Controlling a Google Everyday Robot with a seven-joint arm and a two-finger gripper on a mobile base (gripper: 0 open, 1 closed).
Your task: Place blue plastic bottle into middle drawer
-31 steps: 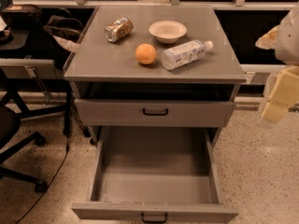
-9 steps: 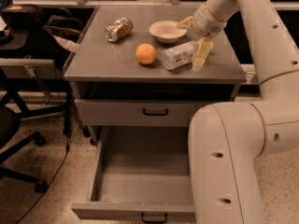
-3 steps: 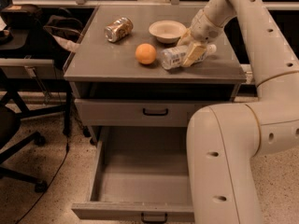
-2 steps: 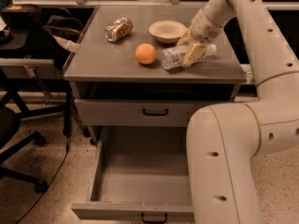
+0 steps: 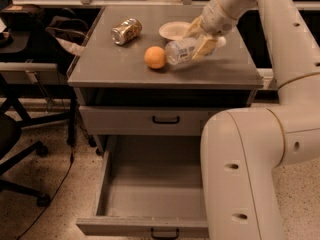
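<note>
Clearly, the blue-labelled plastic bottle (image 5: 179, 51) lay tilted over the cabinet top (image 5: 115, 70), gripped near its cap end by the gripper (image 5: 202, 40), whose fingers were closed around it. Its base was just beside the orange (image 5: 155, 57). A white bowl (image 5: 171, 30) and a metal can (image 5: 126, 31) sat behind. Below, the middle drawer (image 5: 145, 227) stood open.

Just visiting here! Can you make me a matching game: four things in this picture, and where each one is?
1. round orange fruit
2. shiny metal drink can
3. small clear blue-labelled plastic bottle
4. wide grey metal drawer

A. pulled open, lowest
B. on its side, far left of the grey cabinet top
C. gripped in the robot's hand, cabinet top's right
D. cabinet top's middle, beside the bottle

Pairs: 1-D, 2-B, 3-C, 4-A
</note>
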